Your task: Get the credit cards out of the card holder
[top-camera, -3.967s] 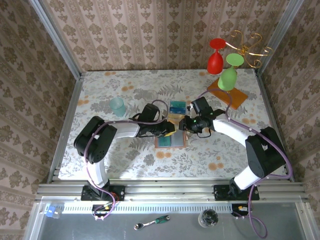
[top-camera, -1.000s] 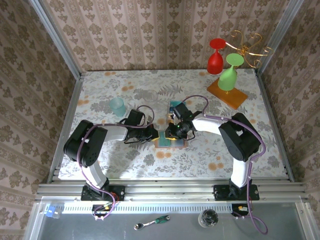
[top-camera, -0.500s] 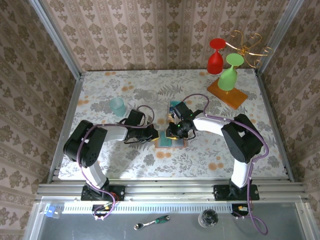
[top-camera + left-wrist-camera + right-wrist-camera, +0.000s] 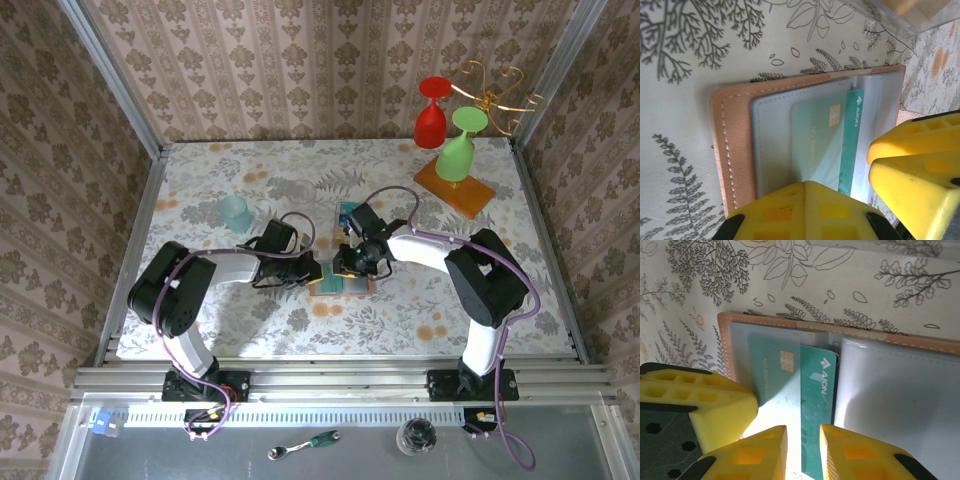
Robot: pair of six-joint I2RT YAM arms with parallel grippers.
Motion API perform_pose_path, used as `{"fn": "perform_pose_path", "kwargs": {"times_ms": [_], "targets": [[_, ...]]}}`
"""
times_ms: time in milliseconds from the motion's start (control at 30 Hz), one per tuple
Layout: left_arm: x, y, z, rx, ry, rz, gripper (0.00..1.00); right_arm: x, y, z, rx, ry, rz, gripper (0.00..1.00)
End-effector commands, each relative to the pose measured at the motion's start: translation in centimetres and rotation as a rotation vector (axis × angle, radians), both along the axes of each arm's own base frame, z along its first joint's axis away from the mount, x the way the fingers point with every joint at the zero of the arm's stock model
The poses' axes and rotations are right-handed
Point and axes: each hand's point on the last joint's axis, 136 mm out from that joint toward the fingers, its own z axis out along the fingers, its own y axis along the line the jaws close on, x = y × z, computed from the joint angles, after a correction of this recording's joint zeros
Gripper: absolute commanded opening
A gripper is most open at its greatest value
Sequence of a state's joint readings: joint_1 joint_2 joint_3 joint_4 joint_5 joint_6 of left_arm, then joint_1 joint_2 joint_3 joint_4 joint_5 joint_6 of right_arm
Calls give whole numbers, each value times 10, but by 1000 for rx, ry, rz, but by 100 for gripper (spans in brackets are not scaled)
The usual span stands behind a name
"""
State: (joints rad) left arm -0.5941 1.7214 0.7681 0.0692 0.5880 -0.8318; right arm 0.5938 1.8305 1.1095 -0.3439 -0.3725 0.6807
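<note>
Pinning the card holder (image 4: 900, 390) to the desk (image 4: 690, 290), the left tool (image 4: 805, 205) is closed; the right tool (image 4: 803, 450), jaws narrowly apart, stands over the teal card (image 4: 815, 390) poking from its pocket. A skidding pinch could drag the holder loose.

Both arms were folded inward with elbows bent and wrists tipped down, so that their tips met near the middle. The left gripper (image 4: 308, 270) was closed tight. The right gripper (image 4: 803, 440), just beside it, had its jaws parted by a narrow gap.
</note>
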Motion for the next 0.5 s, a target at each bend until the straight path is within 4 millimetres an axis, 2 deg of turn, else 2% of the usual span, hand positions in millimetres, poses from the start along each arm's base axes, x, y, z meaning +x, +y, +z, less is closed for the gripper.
{"fn": "perform_pose_path", "kwargs": {"times_ms": [0,167,333,467], "targets": [[-1,5,-10,41,4,-8,1,2,-3,1,-32,-11,8,26],[-1,7,-8,44,-7,-3,2,1,-2,-7,-32,6,11,26],[4,6,4,10,-41,22,6,-1,0,-12,-17,19,11,26],[6,12,4,37,-47,33,7,-1,1,-14,-4,23,9,26]]}}
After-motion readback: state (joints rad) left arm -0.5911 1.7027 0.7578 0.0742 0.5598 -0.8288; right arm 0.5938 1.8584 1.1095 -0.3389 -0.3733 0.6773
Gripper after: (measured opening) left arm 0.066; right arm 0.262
